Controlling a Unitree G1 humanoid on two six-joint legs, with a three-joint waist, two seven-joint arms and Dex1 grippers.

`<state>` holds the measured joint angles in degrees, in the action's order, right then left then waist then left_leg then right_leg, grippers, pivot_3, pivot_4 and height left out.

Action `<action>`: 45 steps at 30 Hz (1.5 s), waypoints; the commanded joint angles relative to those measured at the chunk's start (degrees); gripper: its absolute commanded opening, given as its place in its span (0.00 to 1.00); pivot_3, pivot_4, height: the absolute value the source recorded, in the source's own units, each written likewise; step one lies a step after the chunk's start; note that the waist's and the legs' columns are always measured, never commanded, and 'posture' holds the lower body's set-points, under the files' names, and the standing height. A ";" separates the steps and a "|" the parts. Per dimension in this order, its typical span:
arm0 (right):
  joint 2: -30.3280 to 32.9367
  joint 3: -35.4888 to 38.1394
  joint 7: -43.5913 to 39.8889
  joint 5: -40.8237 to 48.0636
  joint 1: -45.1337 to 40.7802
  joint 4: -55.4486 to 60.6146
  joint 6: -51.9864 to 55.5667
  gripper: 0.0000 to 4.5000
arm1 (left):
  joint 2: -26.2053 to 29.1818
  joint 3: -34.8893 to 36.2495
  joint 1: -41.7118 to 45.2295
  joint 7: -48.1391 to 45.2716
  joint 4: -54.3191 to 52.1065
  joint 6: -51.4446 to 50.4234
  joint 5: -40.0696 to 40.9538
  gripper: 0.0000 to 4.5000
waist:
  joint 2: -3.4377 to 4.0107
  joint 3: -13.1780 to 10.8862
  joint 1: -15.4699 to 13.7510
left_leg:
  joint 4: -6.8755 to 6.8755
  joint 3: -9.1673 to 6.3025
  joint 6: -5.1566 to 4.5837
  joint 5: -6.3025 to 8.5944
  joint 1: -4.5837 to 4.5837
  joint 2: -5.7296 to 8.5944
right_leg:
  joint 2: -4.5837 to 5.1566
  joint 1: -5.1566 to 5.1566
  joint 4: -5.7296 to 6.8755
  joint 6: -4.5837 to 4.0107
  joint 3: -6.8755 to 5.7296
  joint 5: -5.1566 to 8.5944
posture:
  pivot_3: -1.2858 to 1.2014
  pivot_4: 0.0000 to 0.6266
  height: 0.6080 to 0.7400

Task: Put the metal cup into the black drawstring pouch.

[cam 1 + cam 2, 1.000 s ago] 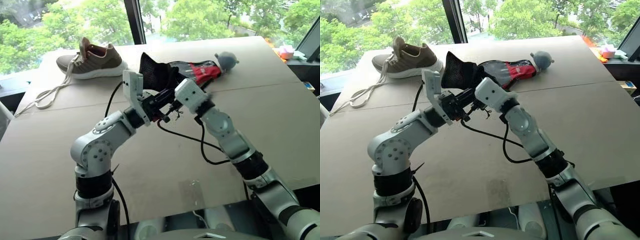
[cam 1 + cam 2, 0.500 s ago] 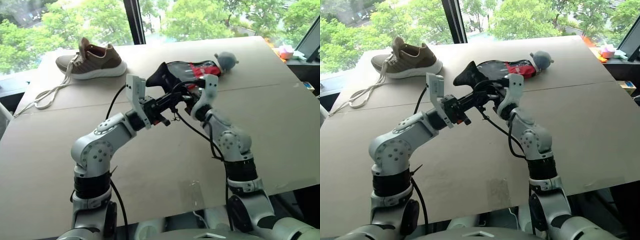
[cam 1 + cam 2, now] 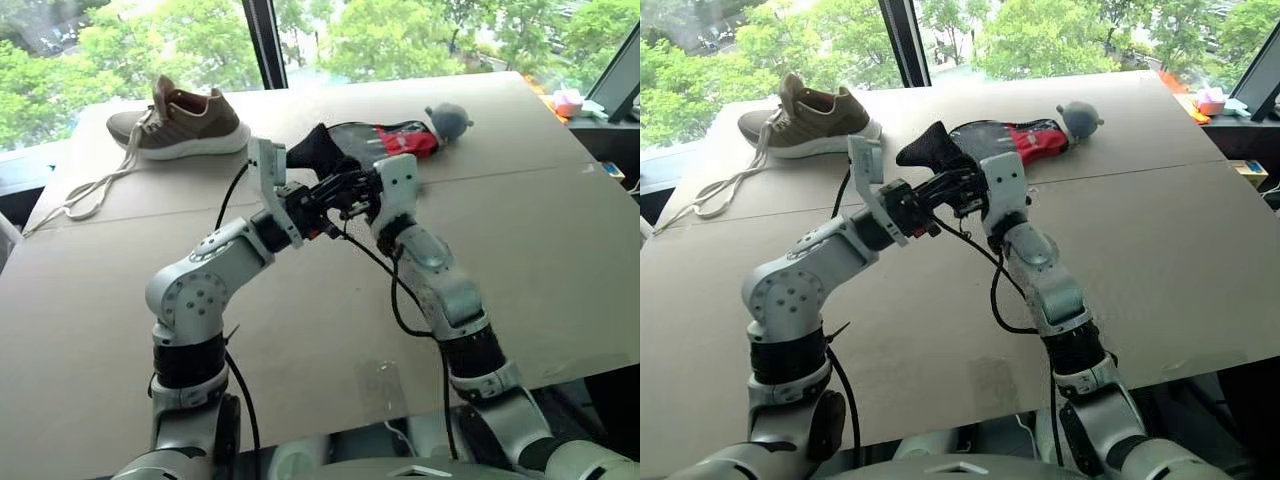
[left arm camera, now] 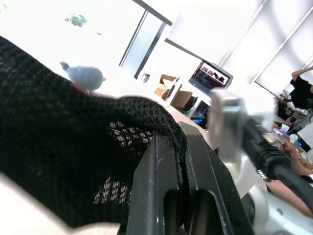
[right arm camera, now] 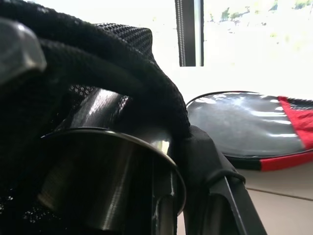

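The black drawstring pouch [image 3: 312, 150] hangs above the middle of the table, bunched between my two grippers. My left gripper [image 4: 179, 147] is shut on the pouch's rim, the mesh fabric [image 4: 58, 122] spreading away from its fingers. From the opposite side my right gripper [image 3: 360, 194] meets it, shut on the wall of the metal cup [image 5: 110, 171]. The cup is shiny steel, and it sits in the pouch's mouth with black mesh [image 5: 122, 54] draped over and around it. Only the cup's rim and part of its side show.
A brown shoe [image 3: 182, 120] with long loose laces lies at the far left of the table [image 3: 540, 230]. Just behind the pouch lie a grey-and-red oval case [image 3: 398, 140] and a grey ball [image 3: 446, 118]. Small pink items [image 3: 570, 102] sit past the far right corner.
My right arm has swung its elbow inward and turned its gripper toward the left one. The pouch stood tall and wide, and is now bunched lower around the cup. The left hand stayed put.
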<state>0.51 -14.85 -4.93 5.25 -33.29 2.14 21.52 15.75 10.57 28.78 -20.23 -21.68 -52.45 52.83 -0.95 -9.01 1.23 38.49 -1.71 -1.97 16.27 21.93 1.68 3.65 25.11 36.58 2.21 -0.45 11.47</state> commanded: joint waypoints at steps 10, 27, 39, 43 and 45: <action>9.02 -7.32 -2.71 -18.93 -2.55 -2.29 -11.89 0.02 | -2.52 -2.91 0.40 -0.11 -3.39 0.96 3.04 0.00 | -0.16 0.08 -0.37 | -0.08 0.06 0.17 -0.10 0.15 -0.17 | -0.19 0.25 0.04 -0.14 0.06 -0.06 | 0.52 0.24 1.00; -2.47 5.97 -4.02 1.90 -0.54 -0.40 8.61 0.02 | -2.70 -4.08 -0.03 1.20 -3.46 1.52 2.45 0.00 | -0.18 0.08 -0.21 | -0.08 0.01 0.19 -0.12 -0.05 -0.49 | -0.61 0.05 -0.01 -0.29 0.15 -0.15 | 0.52 0.24 1.00; -1.19 6.41 -6.91 3.76 -1.24 2.23 11.23 0.72 | -2.65 -4.20 0.55 2.89 -1.60 3.18 -0.45 0.00 | -0.18 0.08 -0.37 | -0.09 0.02 0.18 -0.12 -0.04 -0.40 | -0.54 0.05 -0.03 -0.28 0.14 -0.15 | 0.52 0.24 1.00; 2.19 5.28 -12.78 6.44 0.10 5.80 14.15 0.83 | -2.13 -4.31 0.91 4.00 0.29 4.59 -3.67 0.00 | -0.18 0.08 -0.39 | -0.08 0.02 0.18 -0.12 -0.04 -0.40 | -0.55 0.04 -0.02 -0.28 0.14 -0.15 | 0.52 0.24 1.00; 7.53 3.63 -19.60 7.99 1.49 9.89 15.05 0.83 | -1.69 -4.58 1.54 5.16 2.97 5.35 -6.65 0.00 | -0.18 0.08 -0.39 | -0.08 0.02 0.18 -0.12 -0.04 -0.40 | -0.55 0.04 -0.03 -0.28 0.13 -0.15 | 0.52 0.24 1.00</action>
<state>2.76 -9.27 -16.38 10.73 -32.94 5.16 35.66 13.58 6.20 28.41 -16.26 -20.49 -49.46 49.52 -1.13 -8.93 0.84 38.41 -1.69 -1.79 16.16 21.89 1.28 3.10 25.15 36.55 1.93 -0.32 11.32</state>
